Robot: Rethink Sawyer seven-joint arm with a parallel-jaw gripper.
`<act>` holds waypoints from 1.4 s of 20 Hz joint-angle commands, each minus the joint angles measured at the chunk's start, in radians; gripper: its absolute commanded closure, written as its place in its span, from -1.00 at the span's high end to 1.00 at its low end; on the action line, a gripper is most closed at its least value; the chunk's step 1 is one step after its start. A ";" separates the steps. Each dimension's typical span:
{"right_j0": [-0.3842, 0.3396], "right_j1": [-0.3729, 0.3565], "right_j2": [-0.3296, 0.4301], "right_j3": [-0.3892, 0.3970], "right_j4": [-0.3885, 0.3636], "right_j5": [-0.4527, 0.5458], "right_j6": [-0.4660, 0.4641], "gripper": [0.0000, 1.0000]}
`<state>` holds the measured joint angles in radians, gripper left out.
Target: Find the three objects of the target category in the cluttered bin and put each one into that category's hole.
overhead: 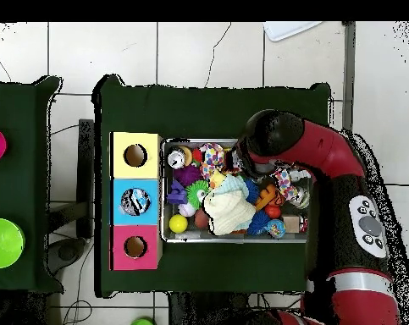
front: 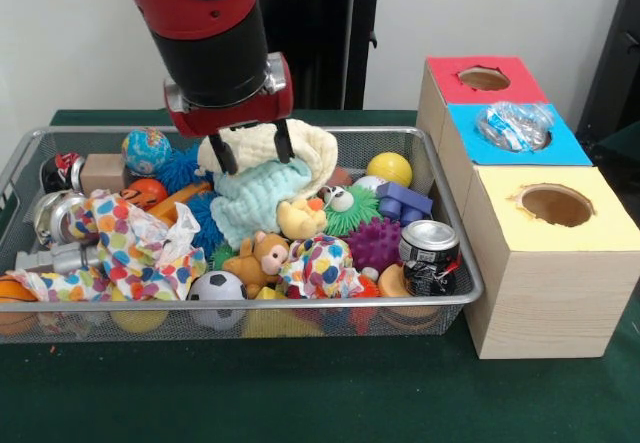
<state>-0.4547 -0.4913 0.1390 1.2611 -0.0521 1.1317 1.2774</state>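
the cream cloth [front: 300, 148] is behind the end effector [front: 254, 153] tips; objects below it lie buried; the arm [front: 190, 13] is cut off above.

Cream cloth [front: 300, 148] and teal cloth [front: 255, 203] bunched mid-bin [front: 440, 178].

I'm looking at a robotics lab. The red and black arm [overhead: 326, 161] works at a table under dark green cloth [front: 300, 393], on a white tiled floor [overhead: 207, 59] with cables trailing across it. A wire-mesh bin [front: 440, 308] of toys sits left of a wooden box [front: 540, 293] with three coloured holes.
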 commanded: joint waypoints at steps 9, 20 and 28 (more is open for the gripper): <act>-0.013 -0.059 0.177 0.128 0.130 -0.320 0.070 1.00; -0.006 -0.051 0.180 0.041 0.108 -0.308 0.064 1.00; 0.002 -0.030 0.179 0.033 0.096 -0.343 0.072 1.00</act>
<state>-0.4554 -0.5566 0.2524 1.2911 0.0430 0.8112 1.2774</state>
